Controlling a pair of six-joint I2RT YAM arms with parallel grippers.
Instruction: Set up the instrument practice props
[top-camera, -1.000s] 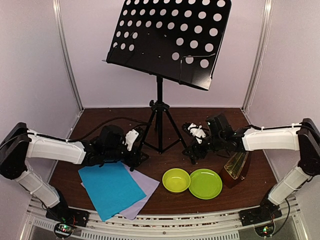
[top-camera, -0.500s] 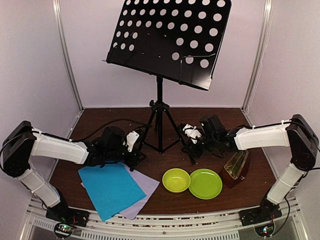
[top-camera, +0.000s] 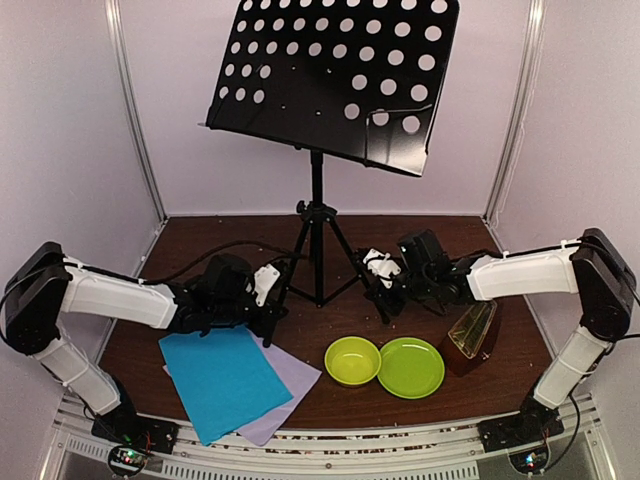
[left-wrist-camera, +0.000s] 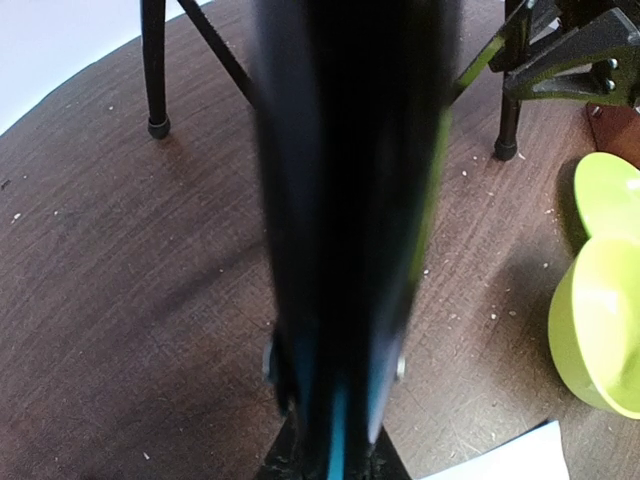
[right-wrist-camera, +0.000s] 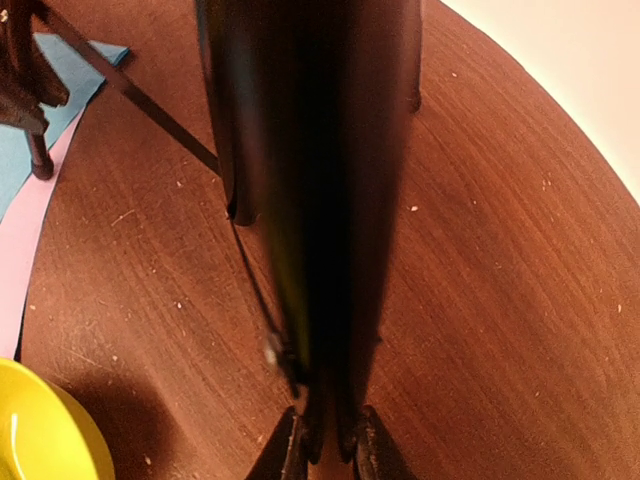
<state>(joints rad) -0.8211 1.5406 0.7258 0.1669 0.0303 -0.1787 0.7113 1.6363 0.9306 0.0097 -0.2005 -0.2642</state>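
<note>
The black perforated music stand (top-camera: 330, 80) stands at the back on tripod legs (top-camera: 318, 215). My left gripper (top-camera: 272, 300) is shut on the left front leg (left-wrist-camera: 340, 200), which runs blurred between its jaws. My right gripper (top-camera: 382, 290) is shut on the right front leg (right-wrist-camera: 320, 180), its fingertips (right-wrist-camera: 295, 445) pinching the leg near the floor. A cyan sheet (top-camera: 225, 380) lies over a lilac sheet (top-camera: 295, 372) at the front left. The brown metronome (top-camera: 472, 333) stands at the right, below the right forearm.
A lime-green bowl (top-camera: 352, 360) and a lime-green plate (top-camera: 410, 367) sit side by side in the front middle, close to the right front leg. The bowl (left-wrist-camera: 600, 330) also shows at the left wrist view's right edge. Pale walls enclose the brown table (top-camera: 200, 250).
Both grippers have closed from open onto the tripod's front legs. The stand's desk has shifted slightly to the left.
</note>
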